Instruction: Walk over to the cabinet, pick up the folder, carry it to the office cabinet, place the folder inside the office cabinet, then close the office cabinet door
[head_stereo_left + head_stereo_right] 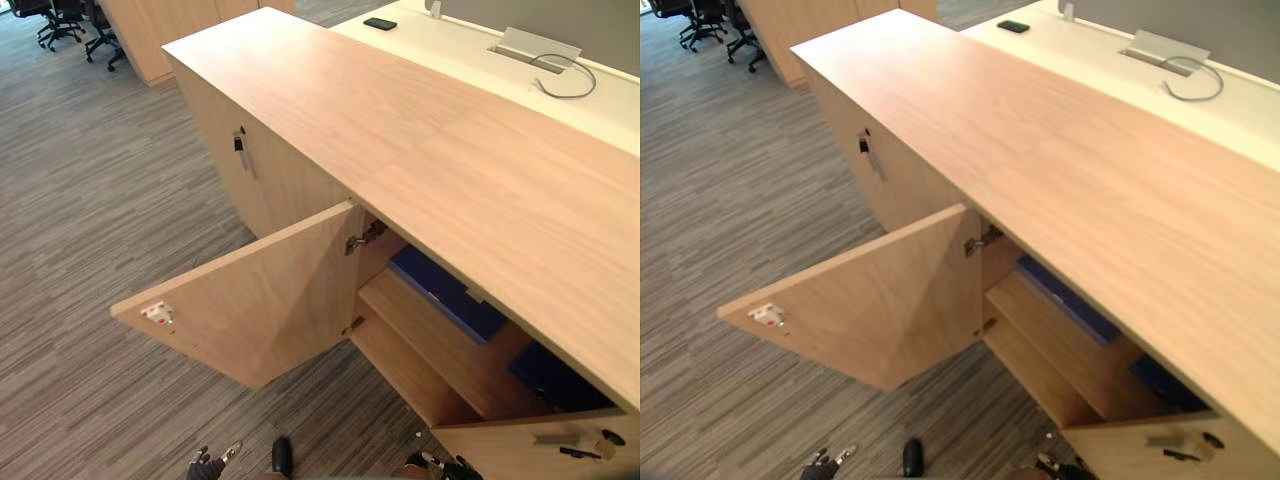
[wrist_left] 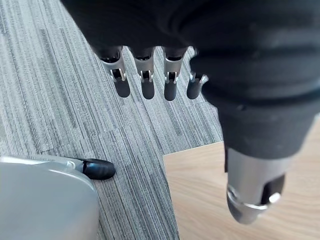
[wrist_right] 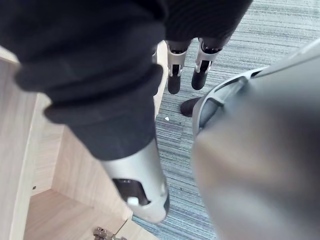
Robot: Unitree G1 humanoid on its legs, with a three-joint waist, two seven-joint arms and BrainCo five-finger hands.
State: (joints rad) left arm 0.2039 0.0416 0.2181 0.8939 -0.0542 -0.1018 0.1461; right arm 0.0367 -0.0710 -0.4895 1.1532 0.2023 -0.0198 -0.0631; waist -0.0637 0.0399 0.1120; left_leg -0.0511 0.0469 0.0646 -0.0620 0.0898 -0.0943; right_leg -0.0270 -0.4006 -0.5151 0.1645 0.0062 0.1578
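A blue folder (image 1: 447, 293) lies flat on the upper shelf inside the open wooden office cabinet (image 1: 430, 150). A second dark blue item (image 1: 555, 378) sits further right on the same shelf. The cabinet's left door (image 1: 260, 300) stands wide open over the carpet, and the right door (image 1: 540, 445) is also swung out. My left hand (image 2: 145, 75) hangs low over the carpet by that left door's corner, fingers straight and empty. My right hand (image 3: 175, 75) hangs beside the cabinet opening, fingers straight, holding nothing.
A closed cabinet door with a metal handle (image 1: 243, 152) is further left. Behind the cabinet runs a white desk (image 1: 450, 50) with a black phone (image 1: 380, 23) and a cable box (image 1: 537, 48). Office chairs (image 1: 60, 20) stand far back on the grey carpet.
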